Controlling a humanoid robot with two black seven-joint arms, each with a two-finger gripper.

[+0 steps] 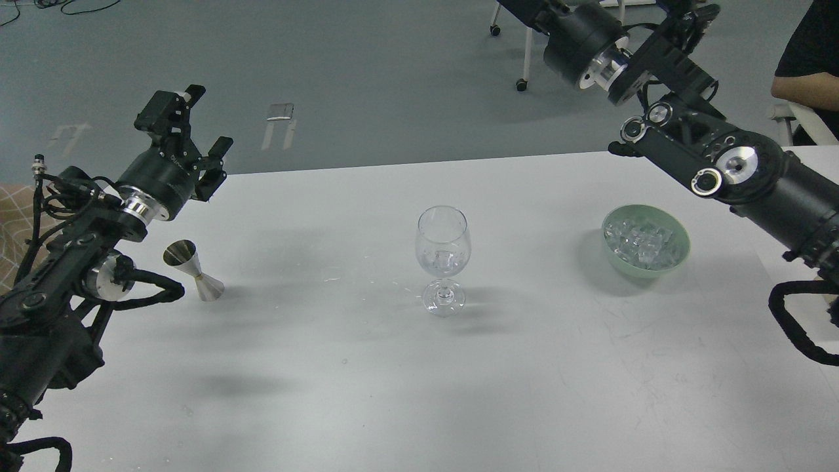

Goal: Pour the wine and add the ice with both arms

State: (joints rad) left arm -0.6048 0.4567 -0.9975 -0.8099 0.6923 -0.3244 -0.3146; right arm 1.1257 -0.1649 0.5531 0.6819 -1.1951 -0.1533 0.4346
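Note:
A clear wine glass point(443, 259) stands upright in the middle of the white table point(393, 380). An ice cube point(446, 260) and a little clear wine sit low in its bowl. A pale green bowl point(645, 249) of ice cubes point(642, 241) stands to the right. My left gripper point(196, 134) is open and empty, raised at the far left above a steel jigger point(192, 269). My right arm point(714, 164) rises to the top edge; its fingers are out of view.
A person's arm point(803, 88) shows at the far right edge. Chair legs on castors point(524, 72) stand on the grey floor behind the table. A second table edge point(813, 154) adjoins at the right.

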